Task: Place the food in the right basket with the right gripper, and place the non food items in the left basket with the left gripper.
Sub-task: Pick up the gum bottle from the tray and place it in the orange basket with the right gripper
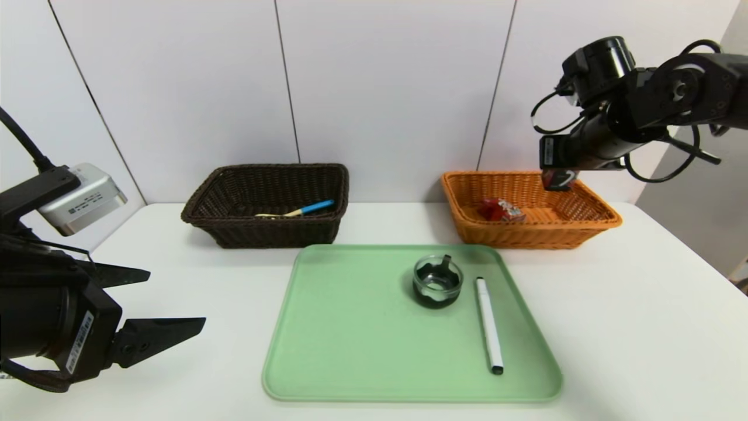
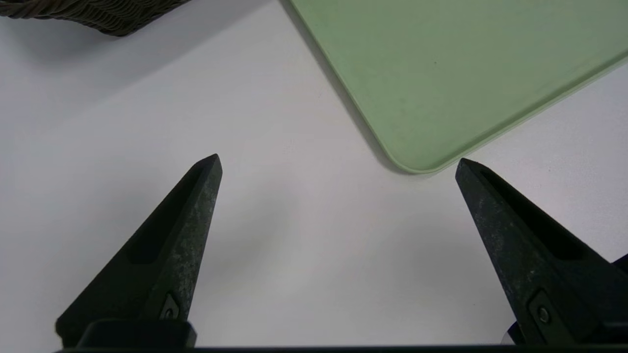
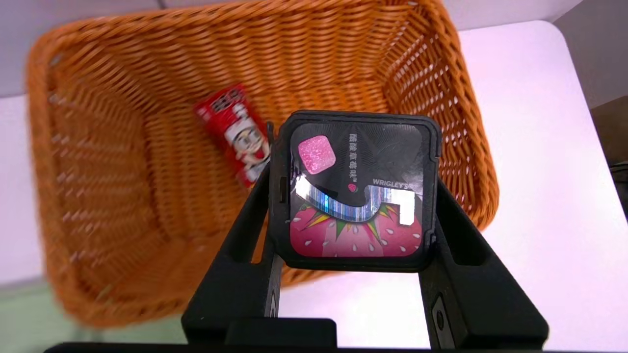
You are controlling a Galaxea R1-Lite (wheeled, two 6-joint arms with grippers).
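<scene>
Claw (image 3: 354, 196), right — pinching black gum box (image 3: 355, 191) above orange basket (image 3: 98, 171); left claw (image 2: 338, 159) — spread wide, parked.

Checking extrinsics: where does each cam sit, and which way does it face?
Head view: on the head, facing forward and down at the green tray and both baskets; shows the left gripper open beside the tray and the right gripper holding a black gum box over the orange basket.
Left wrist view: on the left wrist, facing past its own fingers to the tabletop.
Right wrist view: on the right wrist, facing past its fingers and the box into the orange basket.
Shared: head and right wrist both show the red packet.
</scene>
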